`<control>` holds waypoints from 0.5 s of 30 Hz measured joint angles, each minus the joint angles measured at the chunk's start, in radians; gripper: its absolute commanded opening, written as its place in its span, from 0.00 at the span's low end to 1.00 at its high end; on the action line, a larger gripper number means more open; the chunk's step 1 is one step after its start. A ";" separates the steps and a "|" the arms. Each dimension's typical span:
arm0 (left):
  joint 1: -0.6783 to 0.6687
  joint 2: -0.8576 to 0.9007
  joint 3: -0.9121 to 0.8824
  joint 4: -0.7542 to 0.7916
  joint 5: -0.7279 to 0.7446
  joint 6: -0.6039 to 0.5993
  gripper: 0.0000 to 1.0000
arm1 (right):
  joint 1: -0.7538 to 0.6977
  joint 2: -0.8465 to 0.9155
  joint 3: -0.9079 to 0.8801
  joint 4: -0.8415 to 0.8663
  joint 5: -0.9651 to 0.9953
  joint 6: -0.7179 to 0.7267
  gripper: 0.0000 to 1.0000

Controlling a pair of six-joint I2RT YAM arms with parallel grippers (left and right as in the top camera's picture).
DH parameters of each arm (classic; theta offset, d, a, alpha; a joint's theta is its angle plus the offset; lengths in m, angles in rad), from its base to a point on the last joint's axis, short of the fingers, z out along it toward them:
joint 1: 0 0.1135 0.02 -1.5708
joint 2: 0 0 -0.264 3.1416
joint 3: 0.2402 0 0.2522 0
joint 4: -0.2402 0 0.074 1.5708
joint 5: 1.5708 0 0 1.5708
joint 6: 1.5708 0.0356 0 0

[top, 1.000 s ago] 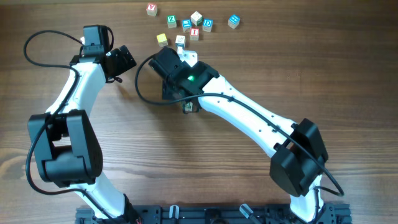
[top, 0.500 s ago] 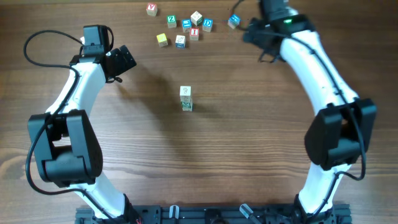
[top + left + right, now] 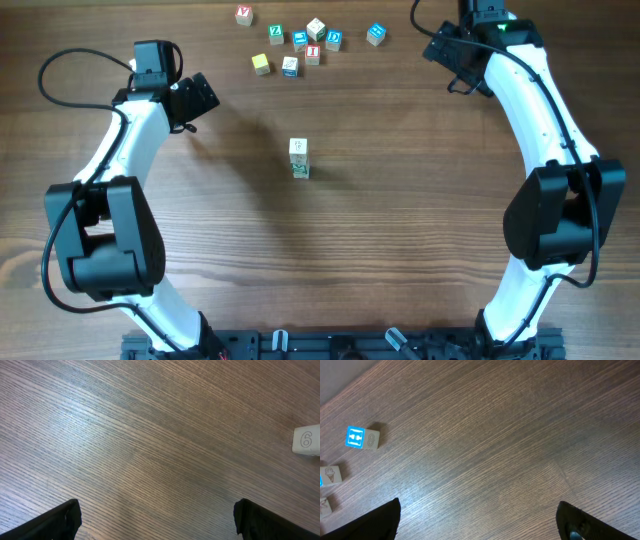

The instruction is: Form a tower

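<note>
The tower (image 3: 299,158) is a narrow stack of pale cubes with green prints, standing alone in the middle of the table. Nothing touches it. My left gripper (image 3: 203,95) hovers far to its upper left. In the left wrist view that gripper (image 3: 156,515) is open over bare wood. My right gripper (image 3: 443,50) is at the back right, well away from the tower. In the right wrist view it (image 3: 477,512) is open with nothing between its fingers.
Several loose cubes lie along the back edge: a red-letter one (image 3: 244,14), a yellow one (image 3: 261,63), a cluster (image 3: 314,40) and a blue one (image 3: 375,33), also seen as the blue cube (image 3: 362,438). A pale cube marked 6 (image 3: 306,440) sits right of the left gripper.
A second ago the right gripper was down at the tower; it has opened and swung away to the back right, leaving the stack standing free. The left arm has not moved.
</note>
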 measured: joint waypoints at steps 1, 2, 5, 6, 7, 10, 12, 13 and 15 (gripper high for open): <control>0.000 0.000 -0.002 0.023 0.000 -0.002 1.00 | 0.000 0.000 0.000 0.000 0.000 0.000 1.00; 0.000 0.000 0.000 0.055 0.009 -0.004 1.00 | 0.000 0.000 0.000 0.000 0.000 0.000 1.00; 0.000 -0.006 0.004 0.011 0.131 0.001 1.00 | 0.000 0.000 0.000 0.000 0.000 0.000 1.00; 0.000 -0.026 0.011 -0.008 0.197 0.013 1.00 | 0.000 0.000 0.000 0.001 0.000 0.000 0.99; 0.000 -0.052 0.044 -0.086 0.247 0.019 1.00 | 0.000 0.000 0.000 0.000 0.000 0.000 1.00; -0.017 -0.149 0.253 -0.344 0.315 0.019 1.00 | 0.000 0.000 0.000 0.000 0.000 0.000 1.00; -0.065 -0.214 0.424 -0.478 0.339 0.029 1.00 | 0.000 0.000 0.000 0.001 0.000 0.000 1.00; -0.090 -0.225 0.465 -0.519 0.344 0.038 1.00 | 0.000 0.000 0.000 0.000 0.000 0.000 1.00; -0.157 -0.230 0.487 -0.540 0.350 0.051 0.99 | 0.000 0.000 0.000 0.000 0.000 0.000 1.00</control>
